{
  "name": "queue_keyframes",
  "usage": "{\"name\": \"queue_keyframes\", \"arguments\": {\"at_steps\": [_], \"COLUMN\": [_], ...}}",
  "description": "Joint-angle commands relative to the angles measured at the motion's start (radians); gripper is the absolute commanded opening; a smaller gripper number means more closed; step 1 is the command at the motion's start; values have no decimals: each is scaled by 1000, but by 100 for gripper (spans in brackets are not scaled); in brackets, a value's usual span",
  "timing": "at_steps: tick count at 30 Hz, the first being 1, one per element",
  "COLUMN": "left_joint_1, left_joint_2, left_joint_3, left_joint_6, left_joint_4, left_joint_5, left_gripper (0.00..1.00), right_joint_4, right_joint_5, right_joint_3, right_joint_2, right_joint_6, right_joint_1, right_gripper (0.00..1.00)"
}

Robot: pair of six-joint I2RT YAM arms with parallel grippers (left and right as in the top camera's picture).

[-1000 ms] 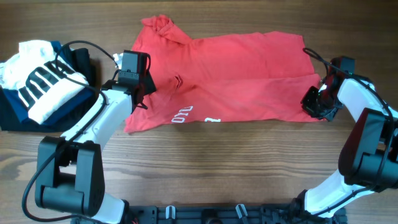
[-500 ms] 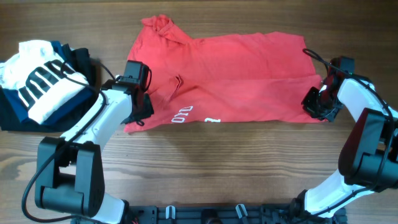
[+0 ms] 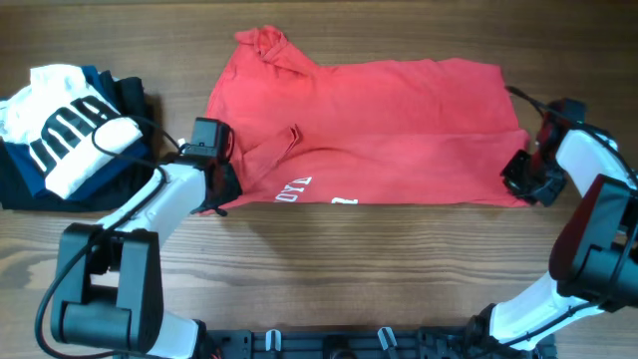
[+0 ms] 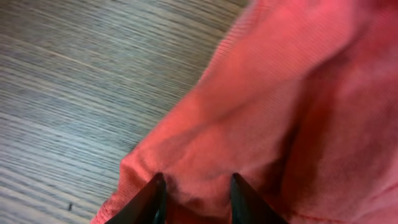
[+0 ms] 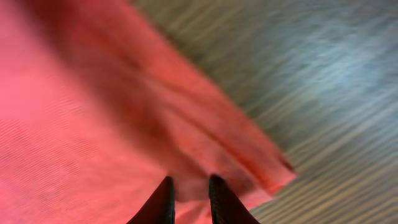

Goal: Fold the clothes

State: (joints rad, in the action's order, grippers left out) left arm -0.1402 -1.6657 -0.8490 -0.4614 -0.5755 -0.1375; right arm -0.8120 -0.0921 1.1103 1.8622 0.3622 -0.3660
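1. Left gripper [image 3: 214,186] sits at the near-left corner of the red T-shirt [image 3: 379,110], and in the wrist view [image 4: 198,190] its jaws are part open over the red edge. Off to its left, well apart, lies the white garment [image 3: 70,135] on the dark navy garments [image 3: 20,184], out of play.
2. Centre of the table [image 3: 349,269]: the shirt lies spread wide, collar [image 3: 264,45] bunched at the far left. A lengthwise crease runs across it, and the white lettering [image 3: 294,187] peeks out along the near edge. That looks like one long fold already laid.
3. Over on the right, the right gripper [image 3: 523,179] is at the near-right corner. Its wrist view [image 5: 189,190] shows the jaws pinched narrow on red cloth.
4. My read: once the left jaws close too, a corner in each gripper will hold the near edge taut, so the cloth moves as one flat panel and does not sag.
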Motion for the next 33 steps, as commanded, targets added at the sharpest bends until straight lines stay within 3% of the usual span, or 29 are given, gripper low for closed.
{"name": "queue_keyframes", "arguments": {"at_steps": [1,10,14,17,23,33], "left_joint_1": [52,67,67,67,67,67], "left_joint_2": [-6,-6,-6,-6,-6,27], "left_joint_3": [34,34,34,34,34,16], "left_joint_6": [-18,-76,-127,-130,-131,-117], "left_joint_4": [-27,-278,-328,-354,-441,-375], "left_joint_5": [-17,86,115,127,161,159], "left_gripper": [33,29,27,17,18,22], "right_joint_4": [-11,-112,-170,-204,-229,-204], "right_joint_5": [-57,-96,-123,-191,-200,-143], "right_joint_3": [-8,-8,-8,-8,-8,3], "right_joint_2": [14,14,14,14,14,-39], "right_joint_6": [23,38,80,127,165,129], "right_joint_1": [-19,-20,-20,-21,-27,-26], "right_gripper": [20,23,22,22,22,18]}}
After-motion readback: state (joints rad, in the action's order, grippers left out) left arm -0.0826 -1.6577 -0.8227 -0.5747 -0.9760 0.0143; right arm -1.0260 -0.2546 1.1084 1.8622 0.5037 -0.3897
